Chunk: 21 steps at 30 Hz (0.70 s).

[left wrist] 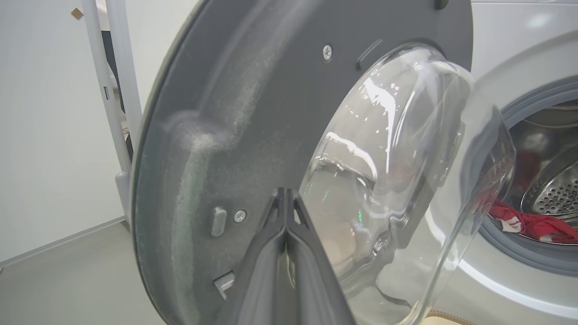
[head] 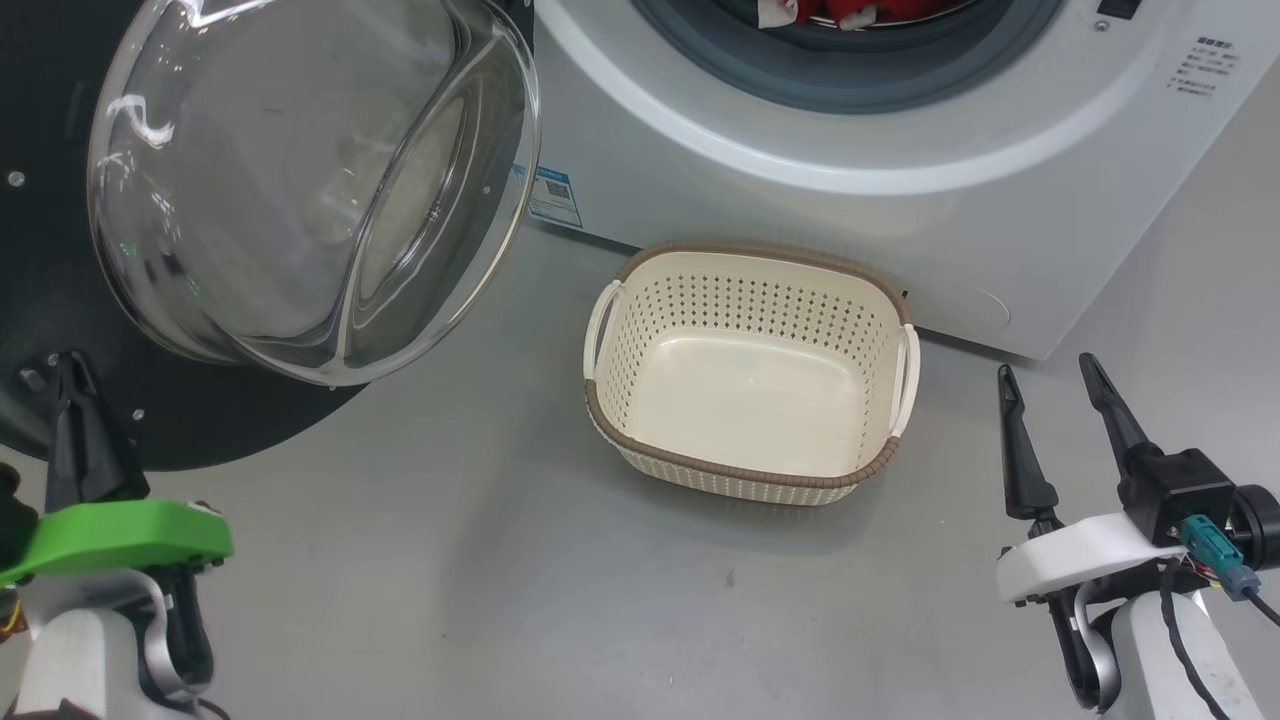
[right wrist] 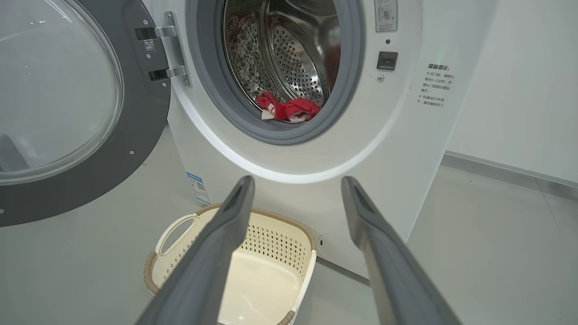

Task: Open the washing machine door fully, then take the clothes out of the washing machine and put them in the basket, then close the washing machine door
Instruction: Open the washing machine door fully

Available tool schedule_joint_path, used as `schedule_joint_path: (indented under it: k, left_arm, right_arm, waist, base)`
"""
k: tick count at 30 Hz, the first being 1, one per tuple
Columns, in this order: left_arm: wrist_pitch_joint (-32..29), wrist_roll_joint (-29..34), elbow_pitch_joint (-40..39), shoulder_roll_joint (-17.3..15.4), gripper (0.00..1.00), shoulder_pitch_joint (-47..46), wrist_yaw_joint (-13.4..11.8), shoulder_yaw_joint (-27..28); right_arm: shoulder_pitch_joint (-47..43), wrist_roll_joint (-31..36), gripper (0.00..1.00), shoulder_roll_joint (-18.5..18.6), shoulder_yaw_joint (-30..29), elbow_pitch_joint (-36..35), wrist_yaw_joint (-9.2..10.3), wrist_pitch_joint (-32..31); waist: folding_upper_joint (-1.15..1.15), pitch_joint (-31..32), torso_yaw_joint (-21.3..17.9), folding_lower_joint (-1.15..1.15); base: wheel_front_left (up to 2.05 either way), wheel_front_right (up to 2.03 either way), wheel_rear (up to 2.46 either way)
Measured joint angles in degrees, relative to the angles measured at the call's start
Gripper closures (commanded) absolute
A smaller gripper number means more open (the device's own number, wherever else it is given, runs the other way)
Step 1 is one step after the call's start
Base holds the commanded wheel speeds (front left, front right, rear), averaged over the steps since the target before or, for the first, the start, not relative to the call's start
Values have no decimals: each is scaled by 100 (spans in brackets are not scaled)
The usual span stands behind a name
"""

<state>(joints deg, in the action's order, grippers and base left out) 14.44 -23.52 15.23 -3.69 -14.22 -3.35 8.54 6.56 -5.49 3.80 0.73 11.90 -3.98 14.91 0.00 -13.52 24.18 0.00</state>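
Head view: what shows?
– A white, boxy front-loading washing machine [head: 900,210] with its round, black-rimmed, glass-bowled washing machine door [head: 300,190] swung wide at left. Bright red soft fabric clothes [head: 905,10] lie just inside its grey rubber ring [head: 850,88]; a cream perforated plastic basket [head: 760,255] stands empty on the floor [head: 450,560] below.
Left wrist view?
– The left gripper [left wrist: 285,198] has its fingers pressed together on nothing, close to that door's grey inner face.
Right wrist view?
– The right gripper [right wrist: 297,180] is spread wide, empty, aimed at the crumpled clothes. It should probably clear the ring, then pinch a thick fold
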Motion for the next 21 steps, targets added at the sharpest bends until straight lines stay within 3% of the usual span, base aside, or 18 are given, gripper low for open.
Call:
schedule_joint_path:
  k: [7, 9, 10, 11, 12, 13, 14, 15, 21]
  left_arm:
    - [0, 127, -397, 125, 99, 526, 93, -175]
    - [0, 143, -477, 133, 84, 648, 96, -213]
    - [0, 144, -483, 133, 84, 716, 116, -272]
    - [0, 147, -475, 138, 72, 800, 122, -335]
    - [0, 147, -474, 146, 55, 898, 140, -378]
    - [0, 155, -478, 147, 21, 992, 142, -414]
    - [0, 164, -478, 147, 5, 1074, 148, -465]
    - [0, 168, -481, 148, 0, 1137, 160, -510]
    - [0, 265, -537, 144, 0, 1334, 232, -769]
  right_arm:
    - [-7, -62, 0, -29, 73, 29, -15, 0]
    - [-13, -97, 0, -41, 81, 44, -27, 0]
    - [-23, -113, 0, -42, 81, 49, -47, 0]
    - [-35, -114, 0, -42, 92, 58, -48, 0]
    - [-46, -120, 0, -44, 109, 66, -49, 0]
    - [-60, -134, 0, -49, 133, 77, -51, 0]
    - [-80, -148, 0, -57, 152, 85, -51, 0]
    - [-105, -156, 0, -65, 159, 93, -53, 0]
    - [-181, -207, 0, -85, 248, 135, -66, 0]
  waist:
    - [0, 156, -165, 0]
    - [0, 200, -218, 0]
    - [0, 225, -243, 0]
    - [0, 251, -270, 0]
    - [0, 275, -298, 0]
    - [0, 299, -328, 0]
    - [0, 324, -361, 0]
    - [0, 349, -392, 0]
    - [0, 523, -594, 0]
  base:
    - [0, 0, 0]
    - [0, 0, 0]
    - [0, 0, 0]
    - [0, 0, 0]
    - [0, 0, 0]
    - [0, 0, 0]
    - [0, 0, 0]
    - [0, 0, 0]
    - [0, 0, 0]
